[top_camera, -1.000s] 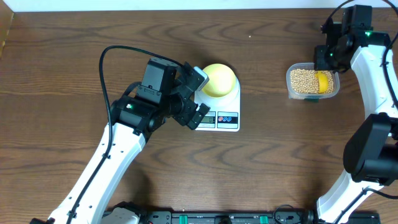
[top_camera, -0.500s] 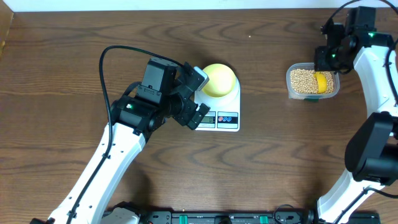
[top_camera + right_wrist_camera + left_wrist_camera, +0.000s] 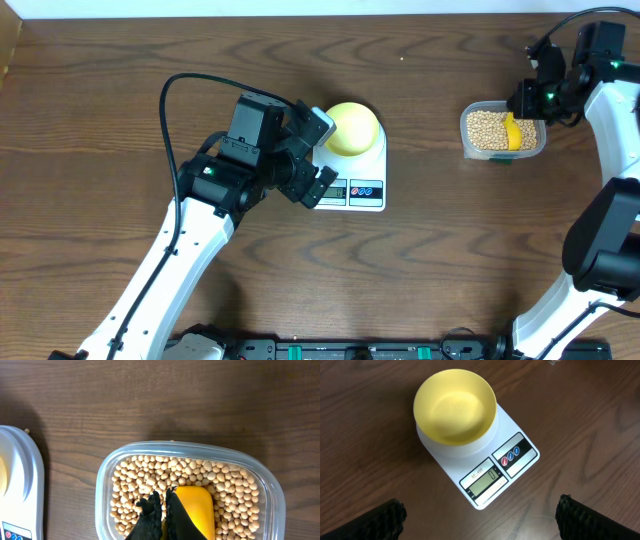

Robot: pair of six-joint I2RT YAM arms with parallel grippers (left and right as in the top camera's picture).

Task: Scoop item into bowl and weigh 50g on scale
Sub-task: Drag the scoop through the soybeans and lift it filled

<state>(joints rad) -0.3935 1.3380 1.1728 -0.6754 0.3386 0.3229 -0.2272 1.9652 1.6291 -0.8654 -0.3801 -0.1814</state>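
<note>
The pale yellow bowl (image 3: pixel 455 407) (image 3: pixel 352 128) stands empty on the white scale (image 3: pixel 500 467) (image 3: pixel 358 188), display end toward the front. My left gripper (image 3: pixel 480 525) (image 3: pixel 320 152) hovers open at the scale's left side, nothing between its fingers. At the far right, beige beans (image 3: pixel 150 472) (image 3: pixel 485 128) fill a clear tub (image 3: pixel 102 490) (image 3: pixel 466 150). A bright yellow scoop (image 3: pixel 196 510) (image 3: pixel 514 133) lies bowl-down among the beans. My right gripper (image 3: pixel 163 510) (image 3: pixel 527 104) is shut on its handle above the tub.
The scale's edge (image 3: pixel 20 485) shows at the left of the right wrist view. A black cable (image 3: pixel 170 110) loops over the left arm. Bare brown wood lies between scale and tub.
The right arm has shifted a little to the right, and the scoop in the tub has tilted so it looks narrower. The left arm has not moved.
</note>
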